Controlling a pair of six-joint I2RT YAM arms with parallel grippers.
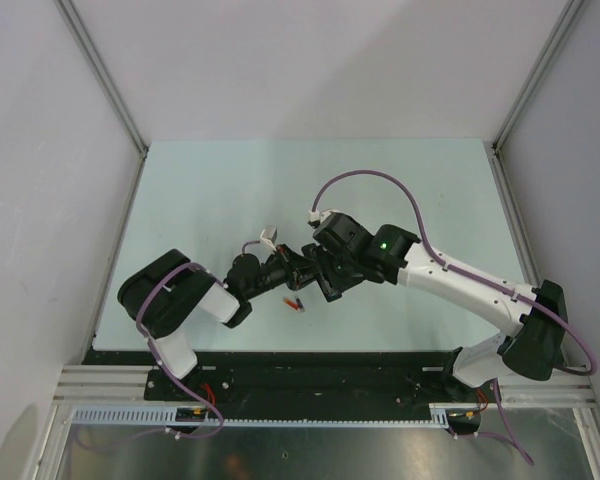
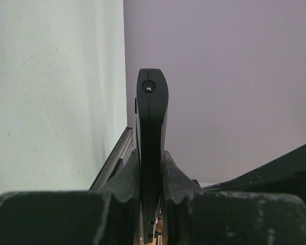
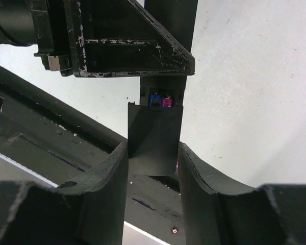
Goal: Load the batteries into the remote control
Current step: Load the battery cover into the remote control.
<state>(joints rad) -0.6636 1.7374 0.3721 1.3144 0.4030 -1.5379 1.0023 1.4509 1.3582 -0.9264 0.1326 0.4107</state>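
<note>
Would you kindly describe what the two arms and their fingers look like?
The left arm and right arm have white links between bulky black joint housings. A thin purple cable loops along each; the right one shows a small green light near its wrist. The fingers are black, curved and scuffed with pale scratches.

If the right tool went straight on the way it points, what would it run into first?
Probably the remote control. The black cover held in the right tool lies at its recess, with the batteries showing just beyond, though depth is unclear.
</note>
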